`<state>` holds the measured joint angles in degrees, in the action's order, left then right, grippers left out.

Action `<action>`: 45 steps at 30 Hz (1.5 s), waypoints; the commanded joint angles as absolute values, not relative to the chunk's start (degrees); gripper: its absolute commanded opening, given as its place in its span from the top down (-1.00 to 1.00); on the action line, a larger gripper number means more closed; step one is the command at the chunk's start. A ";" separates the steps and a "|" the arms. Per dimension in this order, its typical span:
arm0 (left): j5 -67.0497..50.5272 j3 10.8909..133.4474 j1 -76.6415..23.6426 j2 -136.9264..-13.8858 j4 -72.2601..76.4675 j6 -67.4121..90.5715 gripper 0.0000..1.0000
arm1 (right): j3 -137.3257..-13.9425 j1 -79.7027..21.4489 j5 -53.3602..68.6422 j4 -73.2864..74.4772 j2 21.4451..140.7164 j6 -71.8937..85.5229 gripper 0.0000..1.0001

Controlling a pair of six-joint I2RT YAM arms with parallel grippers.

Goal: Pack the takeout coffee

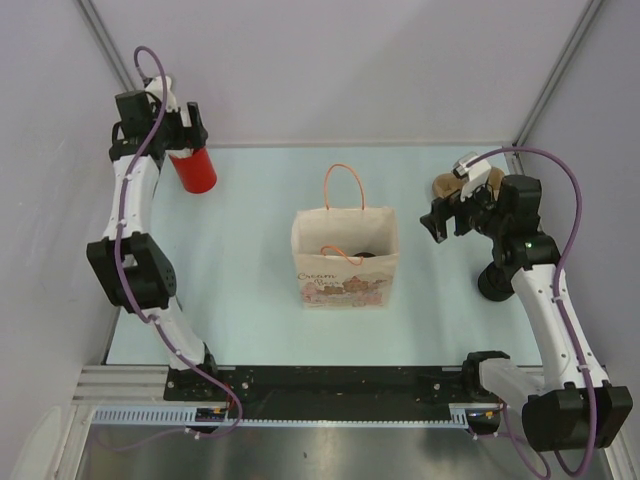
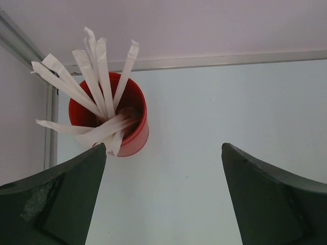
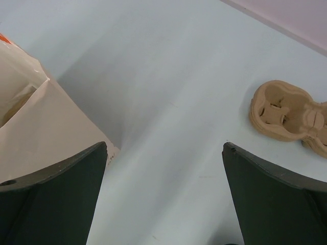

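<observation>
Two grippers are hanging spread wide, each with nothing between its jaws. At the upper left of the top view, the left gripper [image 1: 188, 135] is hovering just above and behind the red cup [image 1: 193, 172]. Its wrist view is looking down on the white straws [image 2: 97, 76], which are fanning upright out of that cup, probably so that one can be pinched out singly. The cup is sitting near the far left corner of the table [image 1: 250, 200], well apart from the packing spot.

In the middle of the frame, the paper bag [image 1: 345, 262] is standing upright with its mouth gaping upward. One orange handle is lying back and the other is drooping into the opening, which is leaving room for a drop from above. Inside that mouth a small dark round shape is showing. I am judging it to be the takeout coffee [image 1: 363, 255], already sitting in the bag, though it is too small to tell for certain.

To the right of the bag, the right gripper [image 1: 446, 216] is hanging over bare table, between the bag and the moulded cup carrier [image 1: 452, 186], which is lying flat at the upper right. Below it, at the right edge, a squat black round piece [image 1: 495, 283] is resting partly under the arm.
</observation>
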<state>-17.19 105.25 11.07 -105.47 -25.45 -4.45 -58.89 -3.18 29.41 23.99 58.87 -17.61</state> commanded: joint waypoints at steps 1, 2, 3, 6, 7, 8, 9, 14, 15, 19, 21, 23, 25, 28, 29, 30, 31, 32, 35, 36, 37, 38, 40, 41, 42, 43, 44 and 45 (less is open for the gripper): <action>-10.56 108.72 11.43 -106.79 -23.03 -3.17 -0.99 | -58.80 -3.69 28.92 21.71 59.68 -18.02 -0.99; -9.24 108.29 11.43 -106.79 -22.68 -2.99 -0.99 | -58.80 -3.78 28.74 21.62 59.76 -18.19 -0.99; -6.18 108.11 11.43 -106.61 -22.15 -2.90 -0.99 | -58.80 -4.04 28.39 21.62 59.85 -18.28 -0.99; -4.57 106.26 11.95 -105.74 -19.43 -2.03 -0.99 | -58.80 -4.39 27.78 21.71 60.03 -18.63 -0.99; -4.83 105.91 12.30 -105.65 -18.90 -1.50 -0.99 | -58.80 -4.57 27.69 21.62 60.12 -18.72 -1.00; -5.36 105.91 12.48 -105.73 -18.64 -0.97 -0.99 | -58.80 -4.92 27.51 21.62 60.20 -18.72 -0.99; -5.97 106.17 13.00 -105.91 -18.63 -0.36 -0.99 | -58.80 -5.01 27.34 21.62 60.29 -18.81 -1.00; -9.75 110.37 14.24 -110.12 -21.09 3.42 -0.99 | -58.80 -6.15 26.37 21.71 60.38 -19.16 -0.99; -10.10 111.26 14.41 -110.91 -22.66 4.21 -0.99 | -58.80 -6.50 26.19 21.62 60.47 -19.33 -1.00; -11.16 112.32 14.76 -112.76 -23.38 5.18 -0.99 | -58.80 -7.73 25.32 21.71 60.47 -19.86 -1.00; -11.08 112.41 15.12 -113.20 -23.55 5.62 -0.99 | -58.80 -8.78 24.61 21.80 60.47 -20.04 -0.99; -10.81 112.67 15.47 -113.81 -23.55 5.97 -0.99 | -58.80 -9.31 23.73 21.71 60.47 -20.30 -0.99; -10.11 112.68 15.82 -113.99 -23.47 6.50 -0.99 | -58.80 -10.11 23.47 21.80 60.64 -20.39 -1.00; -10.54 112.41 16.52 -114.61 -22.68 7.03 -0.99 | -58.80 -10.46 23.20 21.80 60.82 -20.65 -0.99; -10.98 112.41 17.05 -114.78 -22.59 7.47 -0.99 | -58.80 -10.37 23.03 21.88 61.08 -20.74 -0.99; -12.20 112.41 17.40 -114.96 -22.50 7.73 -0.99 | -58.80 -10.46 23.03 21.88 61.08 -20.74 -0.99; -12.39 112.59 17.66 -115.05 -22.41 8.00 -0.99 | -58.80 -10.46 22.85 21.80 61.26 -20.74 -0.99; -12.48 112.85 18.01 -115.14 -22.41 8.35 -0.99 | -58.80 -10.46 22.76 21.97 61.35 -20.83 -0.99; -10.64 112.94 18.54 -115.40 -22.67 7.91 -0.99 | -58.80 -10.46 22.50 21.97 61.79 -20.92 -0.99; -9.94 113.03 18.63 -115.66 -22.68 7.74 -0.99 | -58.80 -10.46 22.50 21.89 62.05 -20.92 -1.00; -9.67 113.03 18.63 -115.93 -22.68 7.56 -0.99 | -58.80 -10.46 22.41 21.88 62.14 -21.00 -1.00; -9.49 112.94 18.63 -116.10 -22.59 7.47 -0.99 | -58.80 -10.46 22.24 21.88 62.23 -21.01 -0.99; -9.14 112.94 18.63 -116.63 -22.41 7.73 -0.99 | -58.80 -10.46 22.15 21.88 62.40 -21.01 -1.00; -9.14 112.94 18.72 -116.72 -22.06 8.08 -0.99 | -58.80 -10.37 22.06 21.88 62.49 -21.01 -0.99; -8.97 112.77 18.72 -116.63 -21.71 8.26 -0.99 | -58.80 -10.37 21.97 21.88 62.58 -21.01 -0.99; -8.96 112.15 18.89 -116.54 -21.19 8.96 -0.98 | -58.80 -10.20 21.97 21.88 62.58 -20.92 -0.99; -9.14 111.71 19.16 -116.28 -19.53 9.49 -0.98 | -58.80 -10.02 21.97 21.88 62.67 -21.00 -1.00; -10.18 109.97 19.42 -115.93 -18.38 10.36 -0.98 | -58.80 -9.93 21.89 21.97 62.75 -21.01 -0.99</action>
<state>-9.69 110.10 18.65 -116.57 -23.14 7.11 -58.87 -10.26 22.72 23.68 62.43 -20.29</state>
